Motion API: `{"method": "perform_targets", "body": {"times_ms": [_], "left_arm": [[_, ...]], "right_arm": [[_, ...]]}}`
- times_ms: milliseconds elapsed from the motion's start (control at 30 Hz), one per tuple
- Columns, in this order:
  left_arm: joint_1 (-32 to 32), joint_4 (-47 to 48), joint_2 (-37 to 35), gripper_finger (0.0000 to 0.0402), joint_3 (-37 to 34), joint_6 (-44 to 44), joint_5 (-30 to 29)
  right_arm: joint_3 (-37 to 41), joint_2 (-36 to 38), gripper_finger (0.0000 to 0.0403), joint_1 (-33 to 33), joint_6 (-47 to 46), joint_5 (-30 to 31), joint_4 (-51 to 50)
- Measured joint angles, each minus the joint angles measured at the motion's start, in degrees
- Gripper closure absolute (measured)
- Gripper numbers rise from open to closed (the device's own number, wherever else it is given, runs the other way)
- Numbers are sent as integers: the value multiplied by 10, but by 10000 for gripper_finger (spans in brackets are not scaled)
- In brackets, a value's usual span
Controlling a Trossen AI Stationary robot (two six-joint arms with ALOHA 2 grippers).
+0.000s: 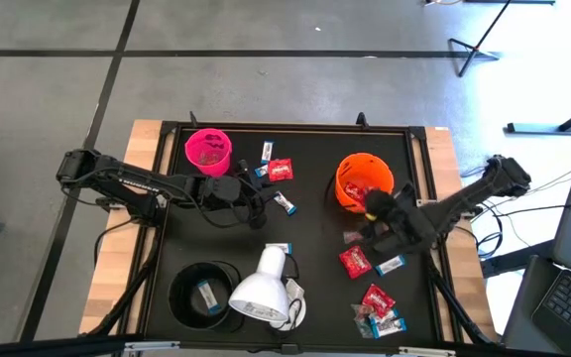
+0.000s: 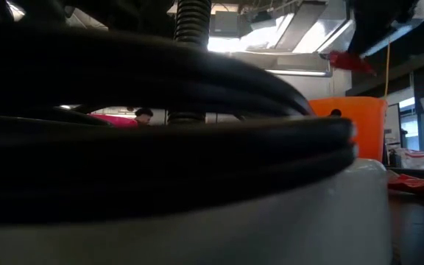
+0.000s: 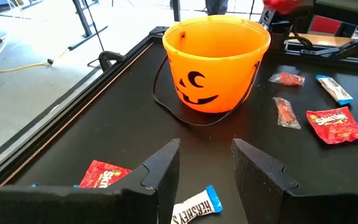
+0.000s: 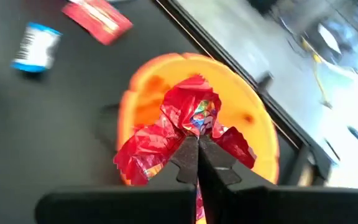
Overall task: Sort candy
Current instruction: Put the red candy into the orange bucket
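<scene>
My right gripper [image 4: 197, 163] is shut on a red crinkly packet [image 4: 188, 127] above the orange pumpkin-face cup [image 1: 363, 178]. The low view shows the packet [image 2: 348, 62] over the cup [image 2: 353, 129]. My left gripper [image 3: 205, 163] is open and low over the black mat near the table's middle [image 1: 266, 201]. Its fingers stand on either side of a white-and-blue bar [image 3: 194, 208] that lies flat on the mat. A red packet [image 3: 104, 175] lies beside it. More candy [image 1: 357, 261] lies loose near the orange cup. My right gripper pinches the red packet at a crumpled part near its middle [image 4: 196, 134] between its two fingertips. The fingers come from above, slanting down toward the cup. The packet is lifted clear, and its crinkled ends spread to both sides over the cup's mouth.
A pink cup [image 1: 208, 149] stands at the far left. A black cup [image 1: 204, 293] with a white-and-blue bar in it stands at the near left, and a white lamp head [image 1: 263, 288] lies beside it. Several candies [image 1: 380, 309] lie at the near right. A raised frame [image 1: 295, 127] rims the mat.
</scene>
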State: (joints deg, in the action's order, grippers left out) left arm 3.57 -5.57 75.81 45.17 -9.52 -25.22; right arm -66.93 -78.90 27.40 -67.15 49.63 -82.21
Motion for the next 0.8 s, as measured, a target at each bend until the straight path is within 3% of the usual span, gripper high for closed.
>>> {"method": "perform_targets", "body": {"times_ms": [333, 600, 800], "left_arm": [[0, 0, 0, 266, 0, -7, 0], [0, 6, 0, 266, 0, -6, 0], [0, 19, 0, 266, 0, -6, 0]], "right_arm": [[44, 0, 387, -127, 64, -22, 6], [38, 0, 284, -150, 122, -47, 26], [18, 0, 227, -96, 135, -129, 57]]}}
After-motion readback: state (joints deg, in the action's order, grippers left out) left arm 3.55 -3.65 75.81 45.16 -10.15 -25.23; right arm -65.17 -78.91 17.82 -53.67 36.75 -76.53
